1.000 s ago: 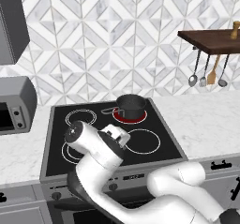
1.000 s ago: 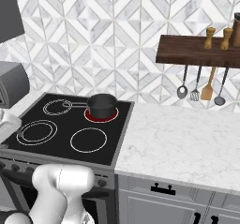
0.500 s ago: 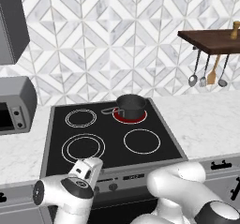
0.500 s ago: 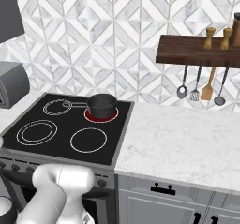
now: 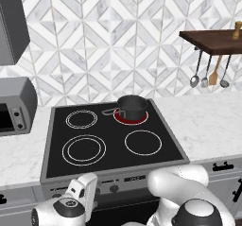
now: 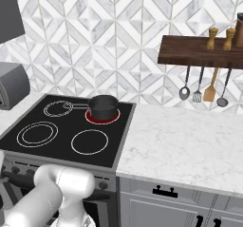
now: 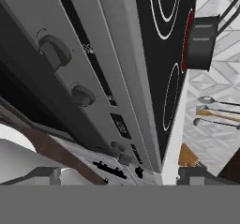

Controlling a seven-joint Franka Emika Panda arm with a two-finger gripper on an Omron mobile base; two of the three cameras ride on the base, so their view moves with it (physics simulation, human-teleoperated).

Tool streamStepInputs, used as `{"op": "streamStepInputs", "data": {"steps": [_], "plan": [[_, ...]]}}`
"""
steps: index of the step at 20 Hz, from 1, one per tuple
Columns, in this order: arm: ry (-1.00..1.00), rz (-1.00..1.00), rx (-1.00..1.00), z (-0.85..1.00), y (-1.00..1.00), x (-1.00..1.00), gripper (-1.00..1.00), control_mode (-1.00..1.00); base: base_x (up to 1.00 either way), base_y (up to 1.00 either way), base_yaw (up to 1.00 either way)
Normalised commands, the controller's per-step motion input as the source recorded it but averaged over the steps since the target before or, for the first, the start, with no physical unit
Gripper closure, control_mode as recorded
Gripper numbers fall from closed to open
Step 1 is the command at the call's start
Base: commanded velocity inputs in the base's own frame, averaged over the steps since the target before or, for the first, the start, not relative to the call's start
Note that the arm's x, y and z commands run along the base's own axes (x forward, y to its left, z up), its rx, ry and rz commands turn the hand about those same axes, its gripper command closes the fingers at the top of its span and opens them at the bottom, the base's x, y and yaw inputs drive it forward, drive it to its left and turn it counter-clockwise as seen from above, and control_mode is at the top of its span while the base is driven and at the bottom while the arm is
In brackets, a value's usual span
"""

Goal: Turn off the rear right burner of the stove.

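The claw (image 7: 115, 176) hangs low before the stove (image 5: 113, 147), its fingers spread wide and holding nothing. The rear right burner (image 5: 131, 117) glows red under a small saucepan (image 5: 132, 107), up and well beyond the claw. The knobs (image 7: 54, 52) sit just ahead; I'd line up squarely on one before closing. Which knob governs that burner I cannot tell, the panel markings being too small.

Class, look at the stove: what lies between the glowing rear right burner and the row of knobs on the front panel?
In the left base view, the front right burner lies between the rear right burner and the knobs.
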Motion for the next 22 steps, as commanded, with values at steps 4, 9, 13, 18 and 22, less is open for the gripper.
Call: {"op": "streamStepInputs", "data": {"steps": [4, 9, 13, 18, 22], "plan": [[-0.08, 0.00, -0.05, -0.38, 0.03, 0.12, -1.00, -1.00, 0.00, 0.00, 0.00], [-0.02, 0.00, 0.00, -0.32, 0.01, 0.22, -1.00, -1.00, 0.00, 0.00, 0.00], [0.00, 0.02, 0.00, -0.25, 0.00, 0.34, -1.00, -1.00, 0.00, 0.00, 0.00], [0.00, 0.08, 0.00, -0.34, 0.00, 0.34, -1.00, -1.00, 0.00, 0.00, 0.00], [0.00, 0.12, 0.00, -0.45, 0.00, 0.15, -1.00, -1.00, 0.00, 0.00, 0.00]]}}
